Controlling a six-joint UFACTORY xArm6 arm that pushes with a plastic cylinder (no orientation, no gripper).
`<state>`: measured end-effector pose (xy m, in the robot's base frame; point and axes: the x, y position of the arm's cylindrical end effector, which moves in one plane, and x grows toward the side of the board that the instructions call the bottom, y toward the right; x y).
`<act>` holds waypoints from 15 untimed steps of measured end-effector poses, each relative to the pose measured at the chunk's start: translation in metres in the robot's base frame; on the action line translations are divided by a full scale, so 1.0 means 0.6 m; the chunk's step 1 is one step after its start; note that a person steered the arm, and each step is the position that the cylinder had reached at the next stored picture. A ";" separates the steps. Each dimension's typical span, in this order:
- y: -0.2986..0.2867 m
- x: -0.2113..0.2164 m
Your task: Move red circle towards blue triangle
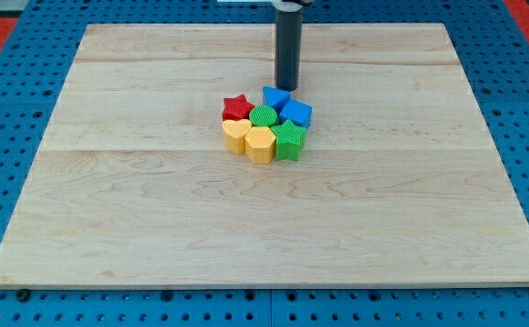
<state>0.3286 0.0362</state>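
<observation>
Pegboard (pixel 519 109) of blue perforated sheet beneath everything, showing round all four edges of the view.

Laid on it, wide board of pale wood (pixel 155 209), grain running from the view's left to its right, filling most of the frame.

Coming down from the view's top edge near the middle, straight dark rod (pixel 288 45), upright. At its lower end my tip (pixel 287 88), down at the board surface; a plain rod end, gripping nothing and carrying nothing. Placed just at the view's top of the cluster, right beside the blue triangular block (pixel 274 96); touching it or barely apart, cannot tell.

Seven small plastic blocks packed together near the board's middle, each against its neighbours:
- blue triangular block at the cluster's top, nearest my tip;
- blue cube-like block (pixel 296 113) just to its lower right;
- red block (pixel 237 107), star-like in outline from here, at the cluster's upper left, close beside the blue triangular block;
- green round block (pixel 264 115) in the middle, between red and blue;
- green star-shaped block (pixel 289 141) at the lower right;
- yellow hexagonal block (pixel 260 143) at the bottom;
- yellow block (pixel 235 134) at the lower left, shape unclear.
</observation>
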 end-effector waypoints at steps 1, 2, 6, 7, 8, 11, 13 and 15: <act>0.027 -0.014; 0.030 -0.052; -0.045 -0.148; -0.078 -0.148; -0.085 -0.144; -0.057 -0.146; -0.065 -0.111; -0.041 -0.103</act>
<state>0.2670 0.0113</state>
